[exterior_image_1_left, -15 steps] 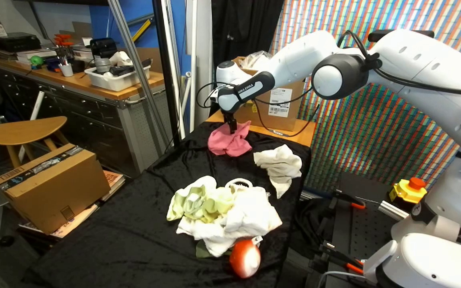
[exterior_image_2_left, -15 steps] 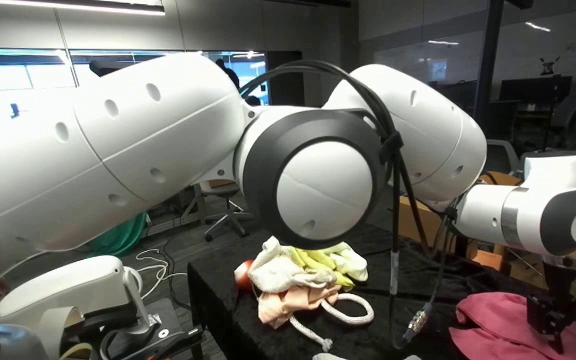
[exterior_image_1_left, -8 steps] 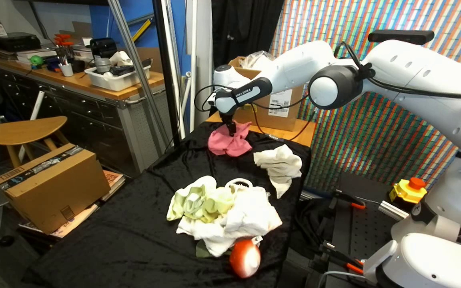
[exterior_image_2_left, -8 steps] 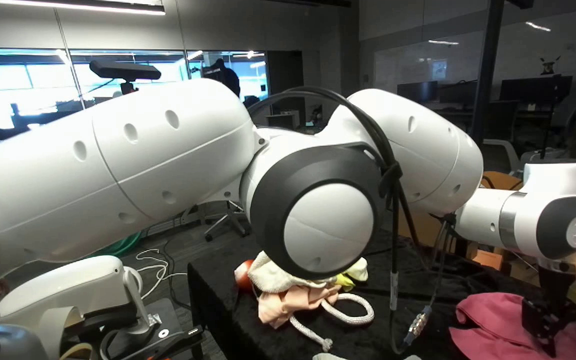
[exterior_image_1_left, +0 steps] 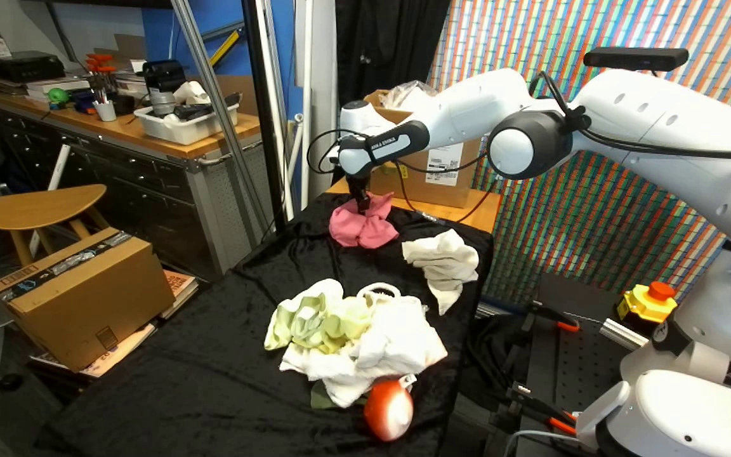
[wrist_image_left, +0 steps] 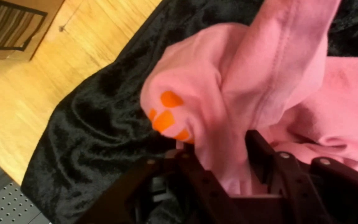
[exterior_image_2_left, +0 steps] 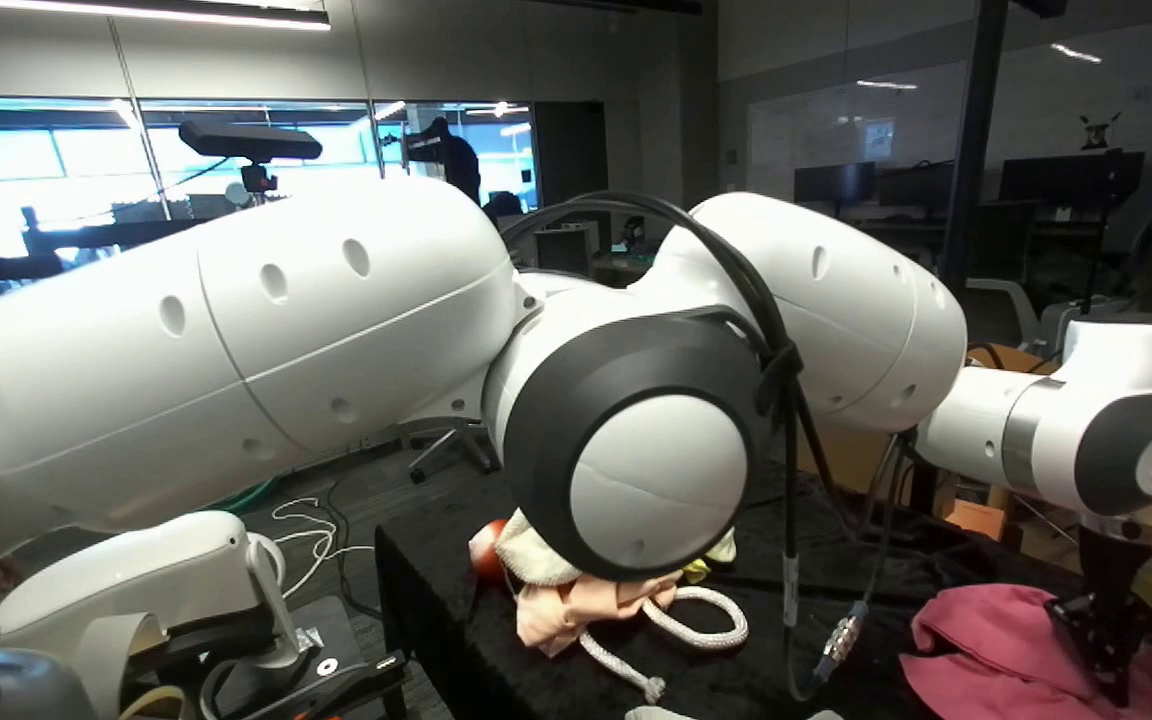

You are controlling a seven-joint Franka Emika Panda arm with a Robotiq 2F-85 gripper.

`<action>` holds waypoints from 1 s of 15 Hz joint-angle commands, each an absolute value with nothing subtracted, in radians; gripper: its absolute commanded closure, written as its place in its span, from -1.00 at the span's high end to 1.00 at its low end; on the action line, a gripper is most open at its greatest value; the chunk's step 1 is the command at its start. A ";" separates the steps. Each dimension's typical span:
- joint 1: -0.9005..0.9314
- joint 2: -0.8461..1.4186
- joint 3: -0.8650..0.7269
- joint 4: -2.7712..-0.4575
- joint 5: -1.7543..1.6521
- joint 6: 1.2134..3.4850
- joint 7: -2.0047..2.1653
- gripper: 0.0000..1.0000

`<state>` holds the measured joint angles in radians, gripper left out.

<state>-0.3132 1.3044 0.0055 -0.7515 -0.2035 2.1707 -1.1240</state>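
While pink cloth [wrist_image_left: 244, 90] is straddled, grip cannot be told.
Wrist view: folds [wrist_image_left: 269, 65] seemingly bunched toward one o'clock by half-spread gripper [wrist_image_left: 219, 144].

there is one gripper [wrist_image_left: 218, 143], one pink cloth [exterior_image_1_left: 367, 231], one round red object [exterior_image_1_left: 386, 407] and two large cardboard boxes [exterior_image_1_left: 92, 301].

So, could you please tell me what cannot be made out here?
Whether the tool grips the pink cloth firmly, in the wrist view: bunched folds partly hide the contact with the fingers.
Full shape of the orange print, in the wrist view: folds hide it.
Rest of the dark green piece, in an exterior view: white cloth covers it.
Writing on the white box label, in an exterior view: too small.
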 commanded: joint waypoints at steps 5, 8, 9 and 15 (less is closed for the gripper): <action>-0.328 1.307 0.027 -0.699 -0.164 2.136 -1.141 -0.88; -0.325 1.282 0.033 -0.730 -0.163 2.140 -1.132 -0.77; -0.323 1.267 0.035 -0.747 -0.158 2.131 -1.113 -0.77; -0.309 1.101 0.048 -0.941 -0.151 2.156 -0.979 -0.78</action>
